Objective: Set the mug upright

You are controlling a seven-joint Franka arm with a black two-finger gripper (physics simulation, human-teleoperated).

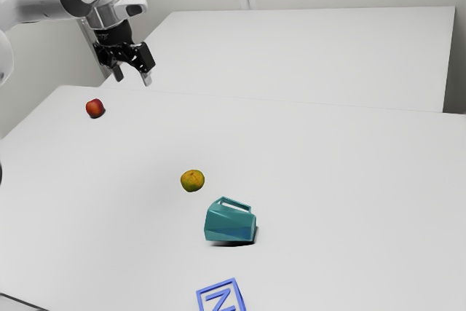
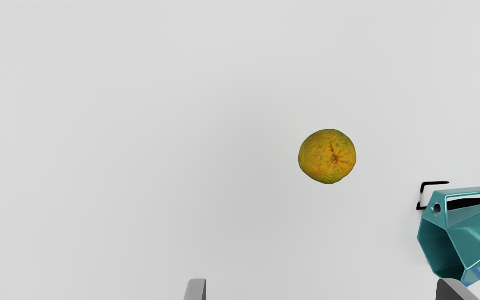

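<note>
The mug (image 1: 231, 225) was seen on its side on the table (image 1: 342, 180), well apart from its far edge. A gap was left between mug and orange (image 1: 192, 180); the blue frame (image 1: 241, 298) and apple (image 1: 95, 108) were placed beyond. The gripper (image 1: 133, 78) was held raised, fingers spread wide.

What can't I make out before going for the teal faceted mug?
- Mug: base end cut off by the wrist view's right edge; inner floor lost in shadow there.
- Blue square frame: lower part cut off by the exterior view's bottom edge.
- Round red fruit: too small in the exterior view to name.
</note>
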